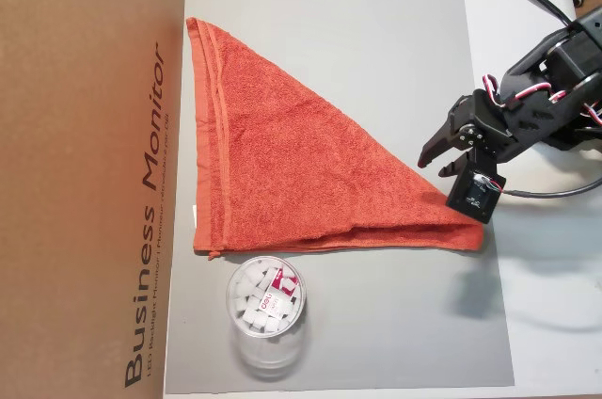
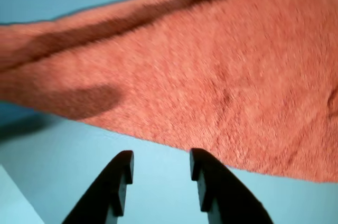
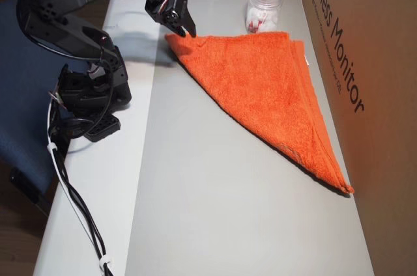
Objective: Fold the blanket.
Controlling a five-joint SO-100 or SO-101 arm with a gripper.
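Blanket point(image 1: 292, 154), orange-red terry cloth, lies flat in an overhead view as a triangle on a grey mat point(image 1: 376, 32), so one diagonal fold looks done; its hemmed band runs down the left beside a brown cardboard box point(image 1: 85, 173) printed with "Business Monitor", its lower edge shows two layers stacked, and its long point reaches right toward the mat's edge; a clear plastic jar point(image 1: 266, 310) holding small white pieces stands just below the lower hem, apart from the cloth; the black gripper point(image 1: 433, 162) hovers above the mat just over the slanted edge near the right-hand point, its jaws a little apart and holding nothing; in the wrist view the blanket point(image 2: 211, 76) fills the upper part of the picture, blurred, with dark shadow streaks across it, and the gripper point(image 2: 158, 168) shows two dark fingertips with a clear gap between them over bare mat, just short of the cloth's edge, nothing between them; in the other overhead view the blanket point(image 3: 267, 87) is again a triangle, its near point close beside the box point(image 3: 371, 94), and the gripper point(image 3: 187, 28) sits at the far left corner, well left of the jar point(image 3: 264, 6), whether touching the cloth I cannot tell; judged from this, a first fold is complete and any second fold, halving the triangle, is not yet begun.
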